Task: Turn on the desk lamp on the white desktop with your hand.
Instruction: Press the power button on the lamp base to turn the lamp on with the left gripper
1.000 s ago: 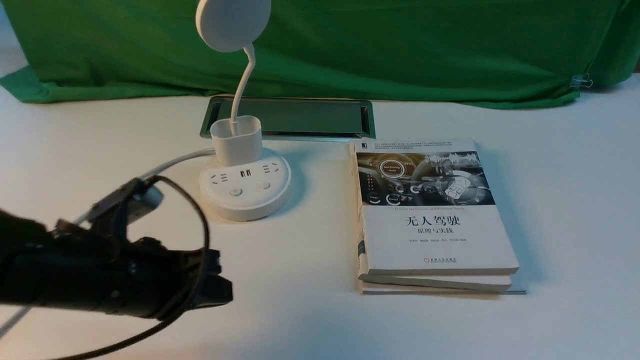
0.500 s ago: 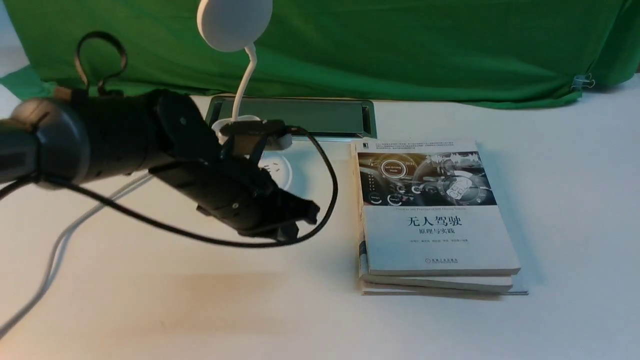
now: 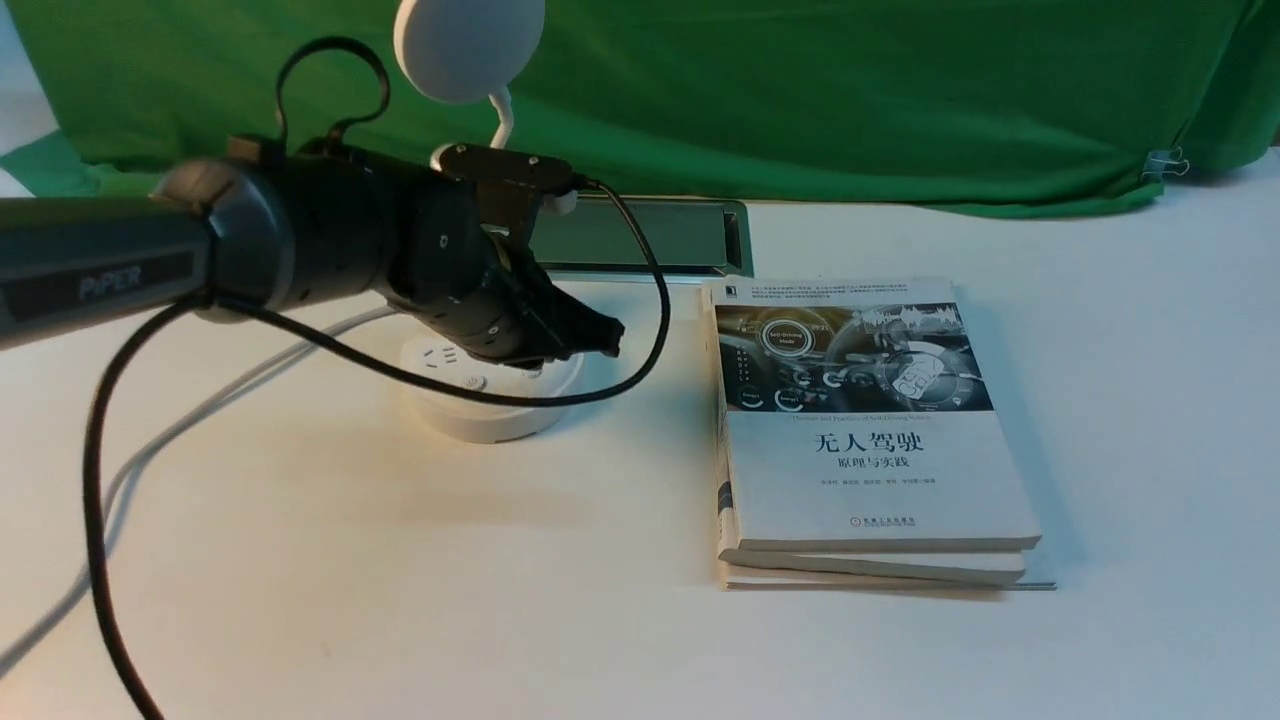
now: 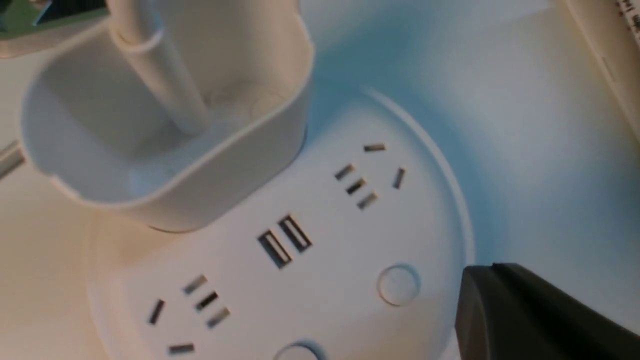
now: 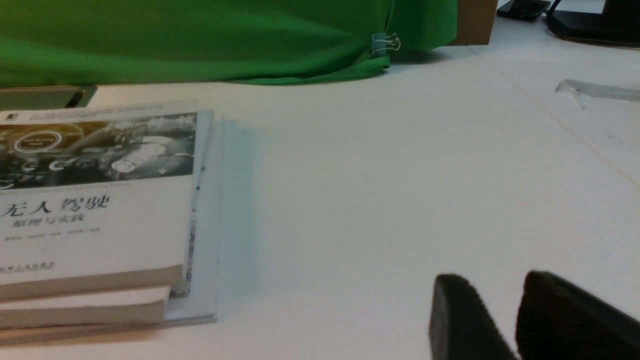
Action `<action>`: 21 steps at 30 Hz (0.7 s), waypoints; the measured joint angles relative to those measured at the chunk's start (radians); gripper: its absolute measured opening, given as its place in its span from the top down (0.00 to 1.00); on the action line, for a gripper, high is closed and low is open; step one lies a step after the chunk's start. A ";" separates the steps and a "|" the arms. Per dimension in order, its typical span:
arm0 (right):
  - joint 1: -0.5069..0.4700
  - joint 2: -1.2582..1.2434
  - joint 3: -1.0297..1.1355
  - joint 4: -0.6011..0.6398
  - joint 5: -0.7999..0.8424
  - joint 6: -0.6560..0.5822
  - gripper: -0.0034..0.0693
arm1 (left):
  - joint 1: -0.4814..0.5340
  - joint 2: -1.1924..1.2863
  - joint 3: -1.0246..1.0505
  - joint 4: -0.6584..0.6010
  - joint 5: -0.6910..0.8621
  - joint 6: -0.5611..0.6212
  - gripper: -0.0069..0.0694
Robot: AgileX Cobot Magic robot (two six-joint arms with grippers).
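The desk lamp stands on the white desktop [image 3: 380, 570], its disc head [image 3: 468, 45] unlit and its round base [image 3: 495, 412] partly hidden by my arm. My left gripper [image 3: 603, 338], black on the "PIPER" arm, is shut and hangs over the right side of the base. In the left wrist view its tip [image 4: 477, 285] sits just beside the round button [image 4: 398, 284], apart from it; a second button [image 4: 299, 351] shows at the frame's edge, and the cup-like holder [image 4: 165, 125] with the neck is behind. My right gripper [image 5: 492, 287] is open and empty over bare desktop.
A stack of books [image 3: 870, 440] lies right of the lamp, close to the gripper tip. The grey cable hatch [image 3: 650, 235] lies behind the lamp, before the green cloth [image 3: 850, 100]. The lamp's white cord [image 3: 130, 470] and my black cable [image 3: 95, 520] trail left.
My left arm has swung from the near left, up and forward, and the shut gripper now sits over the lamp base instead of in front of it. Lamp and books have not moved.
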 joint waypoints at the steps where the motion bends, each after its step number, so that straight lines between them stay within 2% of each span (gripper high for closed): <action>1: 0.000 0.000 0.000 0.000 0.000 0.000 0.62 | 0.000 0.011 0.000 0.017 -0.011 -0.012 0.91; 21: 0.000 0.000 0.000 0.000 0.000 0.000 0.62 | 0.000 0.048 0.000 0.055 -0.032 -0.051 0.91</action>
